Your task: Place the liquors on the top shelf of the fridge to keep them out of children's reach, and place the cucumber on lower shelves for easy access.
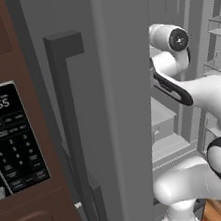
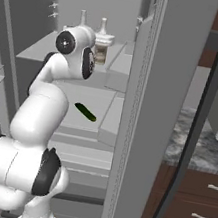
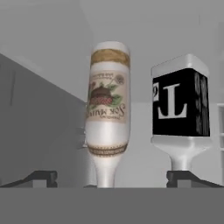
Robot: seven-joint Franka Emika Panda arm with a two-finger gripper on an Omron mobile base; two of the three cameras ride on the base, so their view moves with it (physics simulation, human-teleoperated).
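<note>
Gripper [image 3: 112, 178] wide open — holding nothing, cream-white bottle [image 3: 107, 109] ahead

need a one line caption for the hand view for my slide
Hand camera, rolled upside down, facing the cream-white bottle and the square dark bottle side by side, open fingertips at the frame's bottom.

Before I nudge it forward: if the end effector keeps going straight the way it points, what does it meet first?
Probably the cream-white bottle, which stands nearly centred ahead of the open end effector. The square dark bottle sits off to one side, in line with one fingertip. Which is nearer is unclear.
</note>
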